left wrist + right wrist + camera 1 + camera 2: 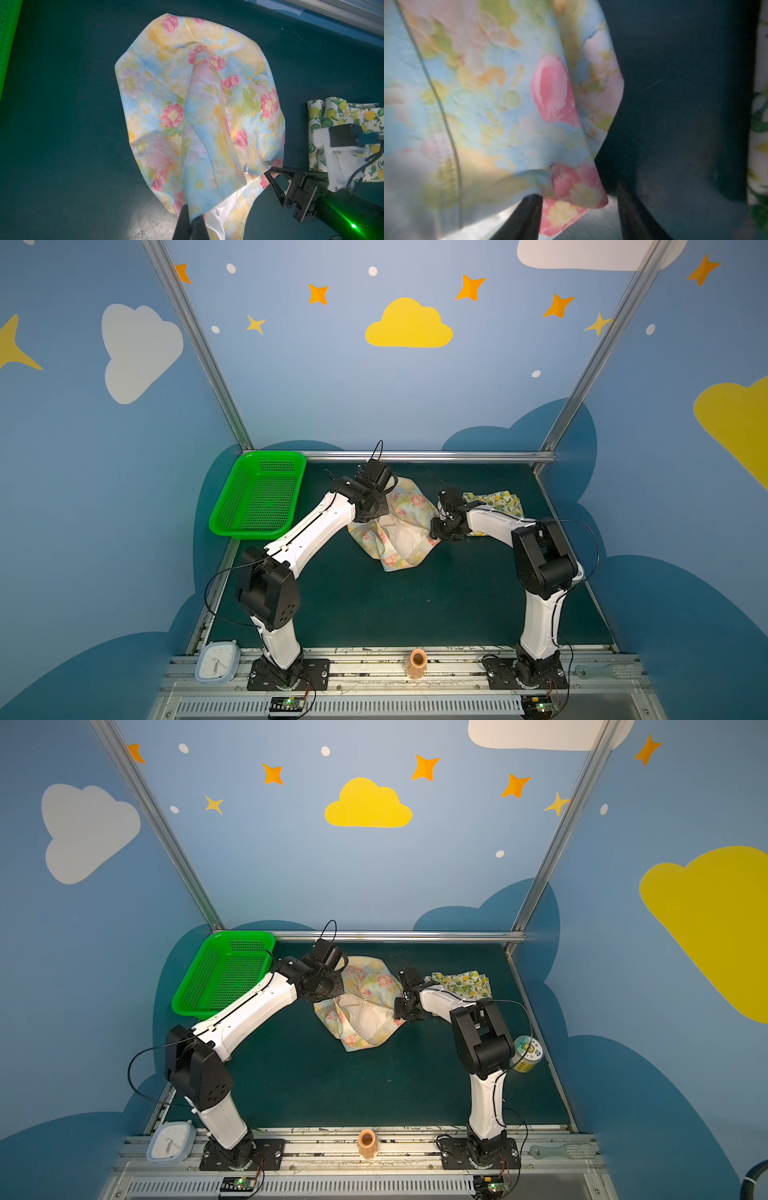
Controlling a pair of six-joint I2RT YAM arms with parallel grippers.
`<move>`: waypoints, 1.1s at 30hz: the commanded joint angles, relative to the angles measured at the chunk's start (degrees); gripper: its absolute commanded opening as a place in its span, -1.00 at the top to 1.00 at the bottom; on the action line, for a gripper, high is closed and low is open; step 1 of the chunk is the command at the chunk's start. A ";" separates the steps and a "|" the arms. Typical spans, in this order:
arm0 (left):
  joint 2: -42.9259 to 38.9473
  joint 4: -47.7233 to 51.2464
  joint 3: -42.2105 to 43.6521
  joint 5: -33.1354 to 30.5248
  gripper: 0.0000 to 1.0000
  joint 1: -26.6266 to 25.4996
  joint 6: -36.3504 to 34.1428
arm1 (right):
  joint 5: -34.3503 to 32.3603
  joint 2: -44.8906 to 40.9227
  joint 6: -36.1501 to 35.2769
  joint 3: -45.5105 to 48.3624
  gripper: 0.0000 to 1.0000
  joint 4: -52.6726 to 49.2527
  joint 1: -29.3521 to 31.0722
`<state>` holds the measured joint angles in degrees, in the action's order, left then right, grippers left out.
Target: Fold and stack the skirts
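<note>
Flower skirt (411, 506) lies crumpled near the middle of the dark green tabletop (415, 605). The left jaws are closed on 1 fold of it and hold it up in a ridge; from above, the wrist hides them. The right jaws stand open at its corner, which looks blurry up close. The lemon skirt (498, 502) lies just beside it, partly hidden behind the right arm.

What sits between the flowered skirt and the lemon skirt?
The right gripper, jaws open at the edge of the flowered skirt, over bare green mat; the lemon skirt lies beyond. Clearest in the left wrist view.
</note>
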<state>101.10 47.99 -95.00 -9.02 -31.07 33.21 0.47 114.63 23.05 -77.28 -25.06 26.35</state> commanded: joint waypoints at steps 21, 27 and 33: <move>-8.05 5.78 -11.79 2.51 0.92 14.44 -5.45 | 19.04 -20.07 -10.46 -24.58 1.00 -17.89 -8.42; -12.66 5.97 -14.91 1.66 0.92 16.40 -5.88 | 18.17 -31.05 -8.50 -22.20 1.00 -16.46 -8.46; -18.77 4.41 -14.16 3.49 0.92 19.14 -3.92 | 22.64 -31.66 -7.71 -26.35 1.00 -21.87 -9.84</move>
<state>84.62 51.59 -108.64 -1.06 -15.03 28.34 23.94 82.65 14.72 -101.41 -42.59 18.92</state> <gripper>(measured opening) 0.049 0.048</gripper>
